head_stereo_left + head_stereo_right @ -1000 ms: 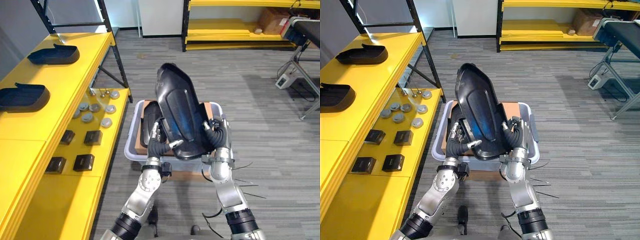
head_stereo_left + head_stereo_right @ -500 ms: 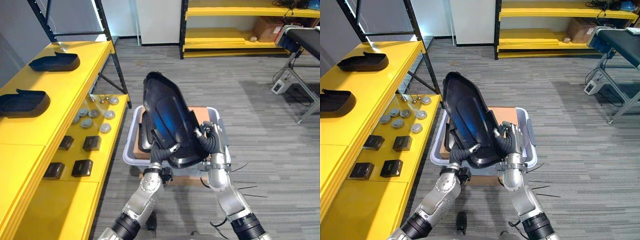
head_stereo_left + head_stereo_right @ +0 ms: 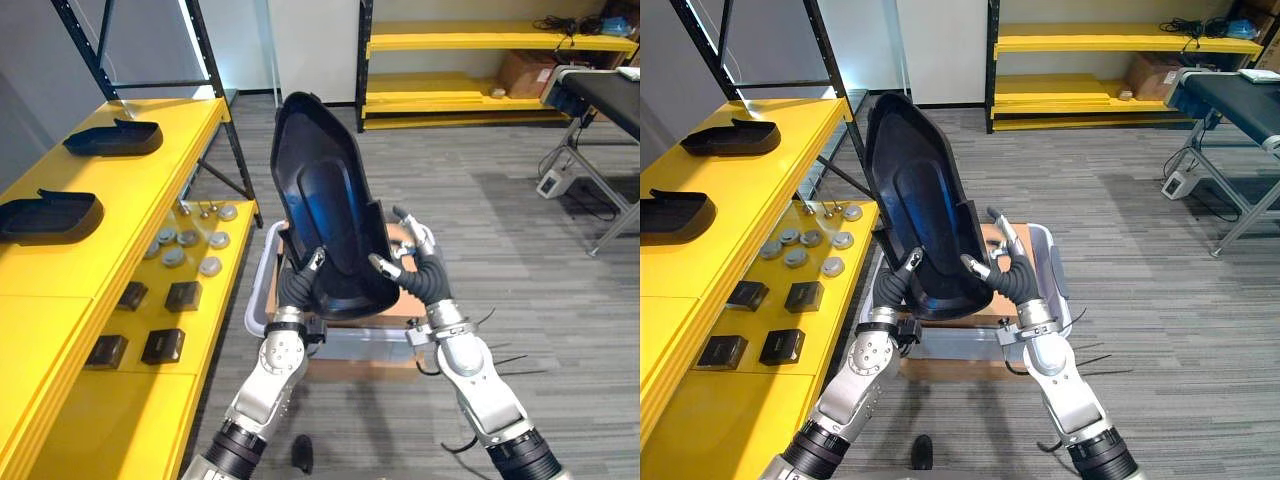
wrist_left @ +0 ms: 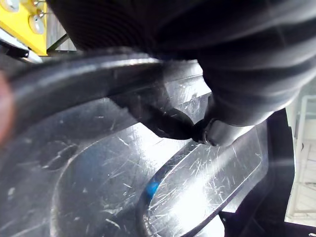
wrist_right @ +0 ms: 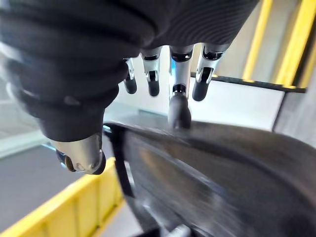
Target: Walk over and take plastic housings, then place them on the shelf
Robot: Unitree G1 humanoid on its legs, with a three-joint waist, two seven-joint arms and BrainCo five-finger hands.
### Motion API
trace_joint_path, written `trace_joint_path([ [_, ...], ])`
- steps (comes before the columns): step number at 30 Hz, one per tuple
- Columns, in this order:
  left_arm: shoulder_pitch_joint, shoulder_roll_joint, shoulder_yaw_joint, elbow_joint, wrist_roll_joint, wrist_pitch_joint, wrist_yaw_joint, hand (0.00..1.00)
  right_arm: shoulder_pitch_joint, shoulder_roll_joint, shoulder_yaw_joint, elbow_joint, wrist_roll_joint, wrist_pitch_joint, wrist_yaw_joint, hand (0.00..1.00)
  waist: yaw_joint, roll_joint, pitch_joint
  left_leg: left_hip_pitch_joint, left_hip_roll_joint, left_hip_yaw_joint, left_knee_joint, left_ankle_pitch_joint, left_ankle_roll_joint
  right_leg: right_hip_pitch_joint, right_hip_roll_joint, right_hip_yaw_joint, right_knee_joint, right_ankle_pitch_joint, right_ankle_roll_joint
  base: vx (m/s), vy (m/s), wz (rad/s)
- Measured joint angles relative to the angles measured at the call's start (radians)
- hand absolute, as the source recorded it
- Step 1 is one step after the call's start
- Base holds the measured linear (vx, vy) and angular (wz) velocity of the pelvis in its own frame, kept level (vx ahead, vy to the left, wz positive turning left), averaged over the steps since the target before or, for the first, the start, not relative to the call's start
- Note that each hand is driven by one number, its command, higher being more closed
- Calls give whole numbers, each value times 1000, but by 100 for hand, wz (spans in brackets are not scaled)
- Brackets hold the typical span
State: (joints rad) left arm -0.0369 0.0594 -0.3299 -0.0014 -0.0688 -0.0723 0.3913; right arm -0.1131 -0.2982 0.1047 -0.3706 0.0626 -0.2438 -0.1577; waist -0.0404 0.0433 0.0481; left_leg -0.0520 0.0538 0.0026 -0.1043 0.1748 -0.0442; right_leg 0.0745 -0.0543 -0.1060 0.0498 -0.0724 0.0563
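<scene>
A large black plastic housing (image 3: 325, 200) stands nearly upright in front of me, hollow side facing me, held by my left hand above a grey bin (image 3: 256, 300). My left hand (image 3: 297, 285) is curled round its lower left edge; the left wrist view shows the thumb (image 4: 222, 133) pressed on the housing's scratched inner face (image 4: 98, 163). My right hand (image 3: 420, 275) is letting go of the lower right edge with straight, spread fingers (image 5: 180, 106) and the thumb clear of the rim (image 5: 222, 163). Two more black housings (image 3: 112, 138) (image 3: 50, 215) lie on the yellow shelf (image 3: 150, 190) at my left.
The bin holds a cardboard box and another dark part under the held housing. The lower yellow shelf carries several metal discs (image 3: 190, 245) and small black boxes (image 3: 165, 320). A black rack post (image 3: 215, 90) stands by the shelf. Yellow racking (image 3: 480, 60) lines the back; a table frame (image 3: 600, 150) is far right.
The housing has risen out of the bin and stands more upright. My right hand's fingers have straightened from a curl while the left hand has curled tighter. The camera view has shifted.
</scene>
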Motion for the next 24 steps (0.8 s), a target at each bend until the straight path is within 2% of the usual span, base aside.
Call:
trace_joint_path([
  [3,63,-9,54,-33,5,8,0,100,-7,6,-171,-5,93,-32,-7,0,-2,0,0,-6,0,1,0,-1,1,-5,0,-1,0,-2,-4,-33,-2,2],
  [5,104,-11,102,-72,5,9,1,100,-4,26,-307,10,150,-41,-26,0,-3,0,0,-10,0,1,0,-1,1,-9,0,-2,-2,-3,-4,0,0,0],
  [6,121,-15,133,-89,5,9,1,100,5,36,-386,34,192,-60,-50,0,-3,-1,-1,-11,-1,0,0,-1,1,-9,-1,-3,-2,-3,-4,0,0,0],
  [8,142,-21,167,-107,5,8,3,100,28,48,-477,81,226,-66,-72,0,-4,-3,-4,-13,-2,0,0,-1,1,-9,-2,-3,-2,-2,-4,9,-9,5],
  [11,193,-28,221,-147,5,8,3,100,113,69,-614,267,251,-72,-134,0,-8,-7,-18,-19,-3,-1,0,-1,1,-12,-2,-5,-4,-1,-1,4,-3,3],
  [13,238,-37,259,-187,5,4,3,100,194,98,-689,465,254,-54,-171,0,-13,-4,-25,-21,-3,-4,0,0,1,-12,-2,-9,-9,-2,-2,0,0,0],
  [16,261,-47,272,-200,4,-17,3,100,282,124,-723,722,298,-14,-168,0,-15,3,-29,-22,-2,-11,0,-1,1,-8,0,-18,-10,-4,-3,22,-37,4],
  [18,261,-46,271,-200,3,-27,-2,100,317,144,-719,890,322,26,-140,0,-15,5,-30,-23,-2,-19,0,-1,1,-7,0,-26,-5,-7,-4,14,-30,12],
  [19,263,-46,263,-200,2,-33,-18,100,357,171,-693,995,320,50,-105,0,-19,3,-29,-21,-3,-22,0,-1,1,-5,0,-28,6,-16,-4,9,-23,15],
  [22,285,-46,244,-215,0,-42,-42,100,399,229,-645,1139,320,82,-35,0,-18,-3,-25,-7,-3,-24,1,-4,-1,2,-3,-32,43,-39,-3,17,-28,9],
  [24,310,-50,231,-237,-3,-45,-67,100,425,288,-595,1233,319,123,6,0,-5,-11,-19,2,-7,-36,1,-17,-6,4,-10,-54,94,-72,-1,-56,-34,18],
])
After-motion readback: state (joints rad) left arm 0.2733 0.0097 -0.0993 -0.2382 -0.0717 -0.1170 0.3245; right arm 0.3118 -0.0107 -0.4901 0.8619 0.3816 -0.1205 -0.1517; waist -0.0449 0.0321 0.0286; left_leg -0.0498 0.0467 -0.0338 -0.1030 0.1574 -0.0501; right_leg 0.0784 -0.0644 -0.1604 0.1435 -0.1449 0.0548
